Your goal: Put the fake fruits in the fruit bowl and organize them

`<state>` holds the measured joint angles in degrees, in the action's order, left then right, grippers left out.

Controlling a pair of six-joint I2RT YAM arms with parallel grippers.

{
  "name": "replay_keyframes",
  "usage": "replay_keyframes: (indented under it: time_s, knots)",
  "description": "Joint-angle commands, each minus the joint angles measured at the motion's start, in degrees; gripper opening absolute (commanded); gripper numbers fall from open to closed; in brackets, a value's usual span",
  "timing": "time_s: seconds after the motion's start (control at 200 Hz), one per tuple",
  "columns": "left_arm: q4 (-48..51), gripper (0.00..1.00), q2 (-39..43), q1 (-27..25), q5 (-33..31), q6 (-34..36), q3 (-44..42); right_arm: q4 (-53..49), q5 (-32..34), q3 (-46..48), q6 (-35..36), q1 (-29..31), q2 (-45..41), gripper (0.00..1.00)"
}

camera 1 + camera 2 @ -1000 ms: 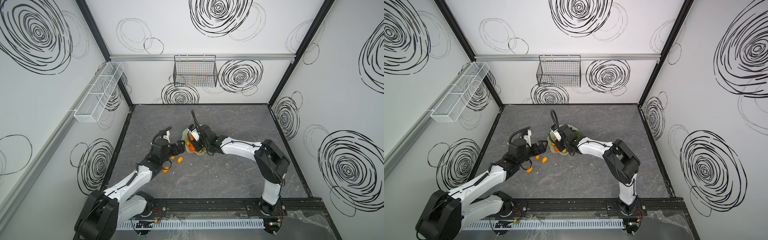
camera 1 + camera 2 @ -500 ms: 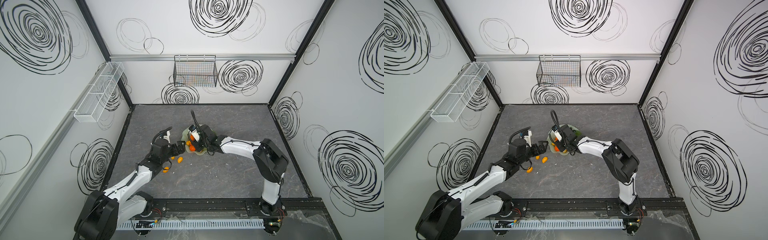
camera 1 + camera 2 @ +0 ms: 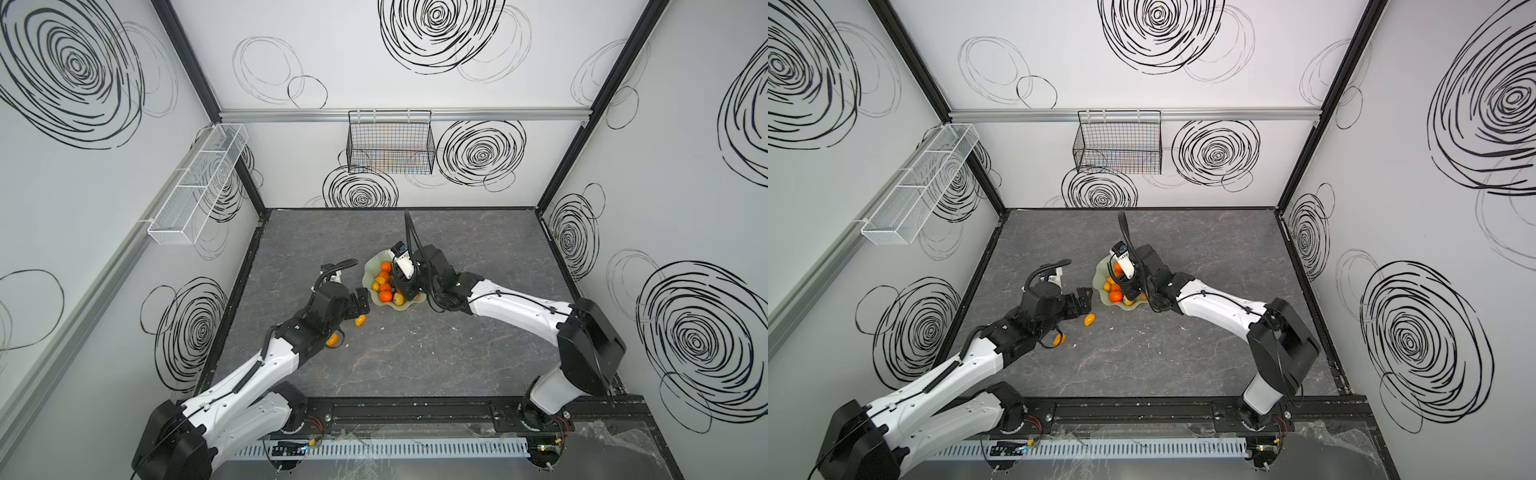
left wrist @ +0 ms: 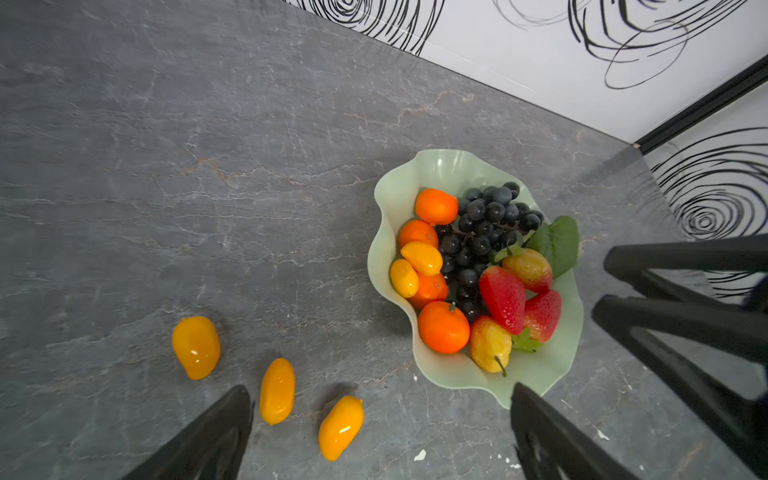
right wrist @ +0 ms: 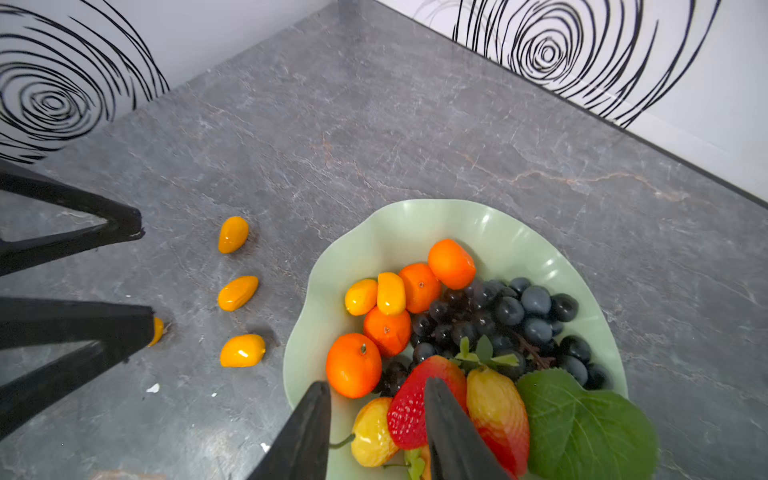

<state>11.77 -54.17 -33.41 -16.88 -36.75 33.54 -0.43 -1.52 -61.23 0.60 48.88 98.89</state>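
Observation:
The mint-green fruit bowl [image 3: 370,266] [image 3: 1100,270] [image 4: 444,166] [image 5: 415,224] stands mid-table. It holds tangerines [image 4: 444,327] [image 5: 353,365], a dark grape bunch [image 4: 482,232] [image 5: 511,316], strawberries [image 4: 503,299] [image 5: 415,399] and two kumquats [image 5: 390,293]. Several kumquats [image 4: 277,390] [image 5: 238,293] [image 3: 360,320] [image 3: 1089,319] lie on the table left of the bowl. My left gripper [image 3: 360,301] [image 3: 1081,301] [image 4: 380,390] hangs wide open over them, holding nothing. Above the bowl's near side, my right gripper [image 3: 401,291] [image 3: 1129,291] [image 5: 376,382] has its jaws apart over a strawberry, gripping nothing.
A black wire basket [image 3: 390,145] hangs on the back wall and a white mesh basket [image 3: 199,183] on the left wall. The left gripper is beside the bowl, the right one over it. Small white crumbs [image 4: 419,455] dot the grey table.
My right gripper's jaws have spread wider over the bowl. My right arm has moved to the right, my left arm only slightly.

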Motion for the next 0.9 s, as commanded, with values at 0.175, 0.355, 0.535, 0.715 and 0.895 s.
replay_keyframes:
  time_s: [0.175, 0.355, 0.535, 0.715, 0.895]
  knots:
    - [14.3, 0.80, 0.9, -2.3, -9.5, -6.0, -1.9, 2.6, -0.3, 9.8, -3.2, 4.7, -9.4, 0.43]
    - [11.2, 0.71, 0.8, 2.8, -0.6, -7.5, -6.8, 1.5, -0.5, 13.8, -5.0, 7.7, -14.9, 0.43]
    - [9.3, 0.67, -2.0, 8.6, 5.3, -5.9, -8.5, 0.4, -1.4, 15.1, -5.3, 8.9, -17.4, 0.43]
    - [7.3, 0.67, -6.8, 8.7, 6.9, -4.3, -8.0, 0.4, -0.8, 15.9, -5.8, 8.9, -18.4, 0.43]
    - [5.8, 0.66, -9.8, 9.1, 5.9, -3.3, -8.1, 0.4, -0.5, 16.4, -6.0, 9.1, -18.7, 0.43]
